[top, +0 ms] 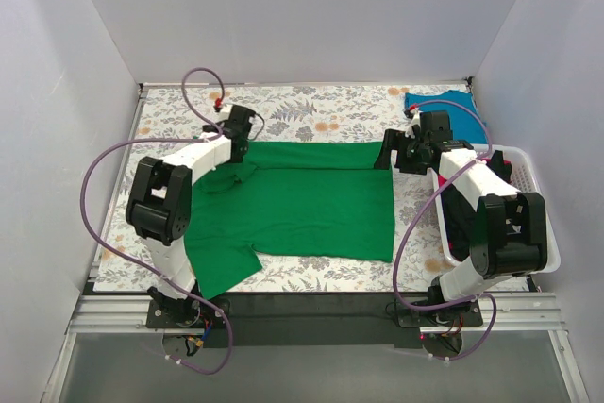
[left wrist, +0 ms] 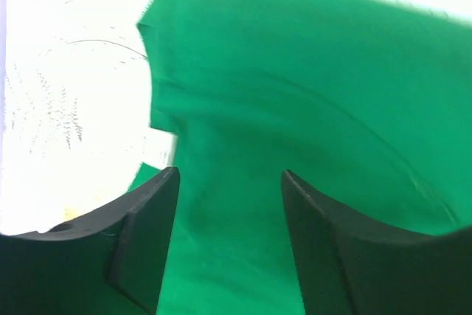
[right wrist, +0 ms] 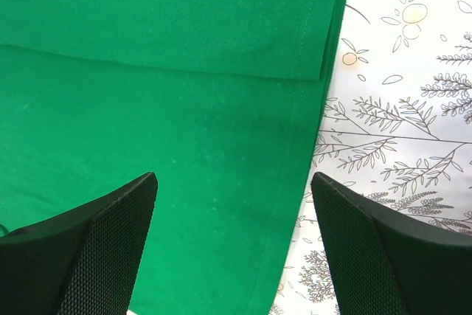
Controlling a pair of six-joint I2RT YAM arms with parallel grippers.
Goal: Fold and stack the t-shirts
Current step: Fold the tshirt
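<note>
A bright green t-shirt (top: 302,200) lies spread on the floral tablecloth, its far long side folded over itself, one sleeve sticking out at the near left. My left gripper (top: 242,143) is open just above the shirt's far left end, near the collar; green cloth (left wrist: 295,108) fills its view between the fingers. My right gripper (top: 394,154) is open above the shirt's far right corner, over the hem (right wrist: 310,108) and the fold's edge. A teal-blue t-shirt (top: 451,110) lies folded at the far right corner. Red-pink and black cloth (top: 461,207) shows in the basket under my right arm.
A white slotted plastic basket (top: 528,186) stands at the right edge of the table, partly under my right arm. White walls close in the table at the left, back and right. The floral tablecloth (top: 321,106) shows beyond the green shirt.
</note>
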